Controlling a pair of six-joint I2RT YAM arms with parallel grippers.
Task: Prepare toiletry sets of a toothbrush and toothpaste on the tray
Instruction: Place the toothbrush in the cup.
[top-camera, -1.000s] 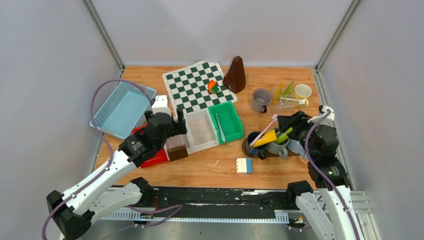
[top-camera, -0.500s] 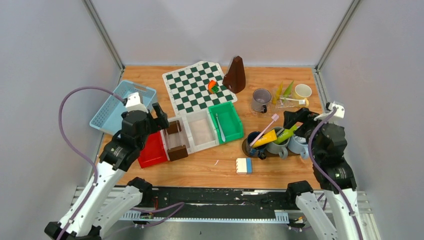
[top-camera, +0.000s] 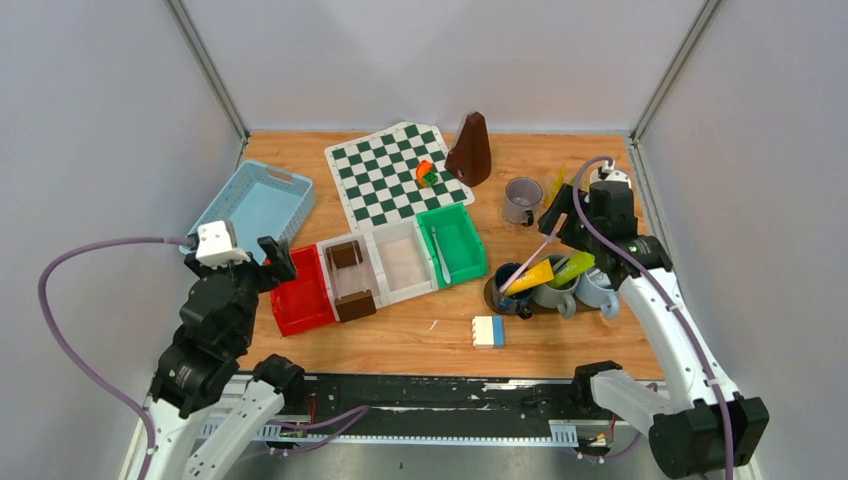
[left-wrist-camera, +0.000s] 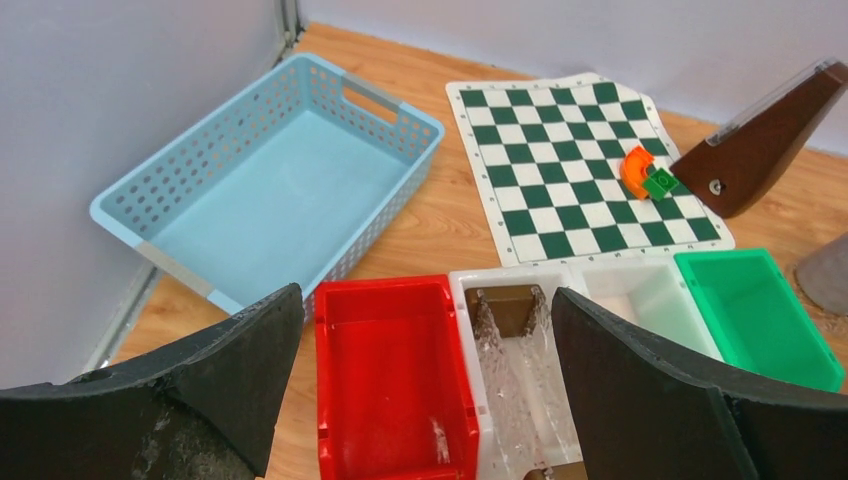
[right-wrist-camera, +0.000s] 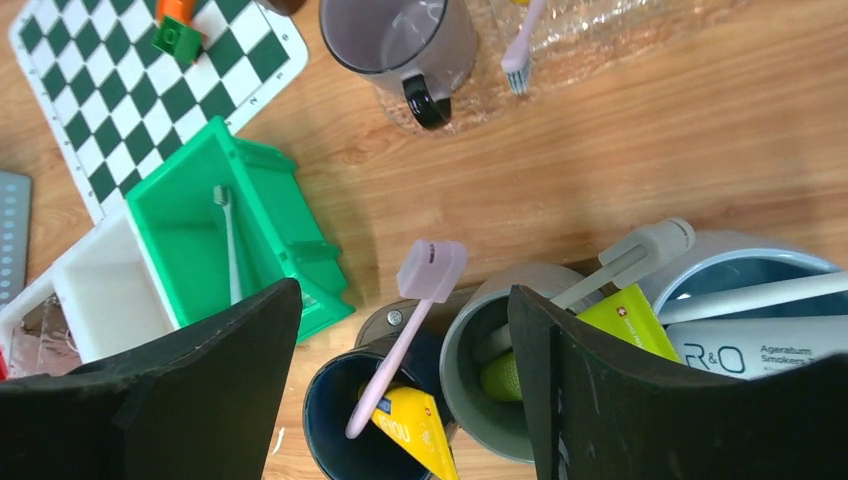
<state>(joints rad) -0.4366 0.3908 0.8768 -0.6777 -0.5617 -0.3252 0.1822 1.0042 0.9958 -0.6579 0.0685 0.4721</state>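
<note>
Three mugs stand together at the right: a dark blue mug (top-camera: 512, 292) (right-wrist-camera: 380, 425) with a pink toothbrush (right-wrist-camera: 420, 300) and a yellow tube (right-wrist-camera: 418, 430), a grey-green mug (top-camera: 553, 293) (right-wrist-camera: 478, 375) with a green tube (right-wrist-camera: 622, 318) and a whitish toothbrush (right-wrist-camera: 630, 258), and a light blue mug (top-camera: 598, 290) (right-wrist-camera: 745, 285) with a white tube. A dark brown round tray (right-wrist-camera: 388, 318) shows under the blue mug. An empty grey mug (top-camera: 521, 198) (right-wrist-camera: 400, 35) stands farther back. My right gripper (top-camera: 558, 222) (right-wrist-camera: 402, 300) hangs open above the mugs, holding nothing. My left gripper (top-camera: 280, 258) (left-wrist-camera: 428, 295) is open over the red bin (left-wrist-camera: 395, 390).
A loose toothbrush (right-wrist-camera: 522, 50) lies on clear wrap beside the grey mug. The green bin (top-camera: 452, 240) holds another toothbrush (right-wrist-camera: 228, 240). There are also white bins (top-camera: 385, 262), a blue basket (top-camera: 255, 210), a chessboard (top-camera: 395, 172), a brown wedge (top-camera: 470, 150) and a white-blue block (top-camera: 488, 330).
My left arm has pulled back to the left, off the white bins. My right arm has swung from beside the mugs toward the back, and its jaws stand wider.
</note>
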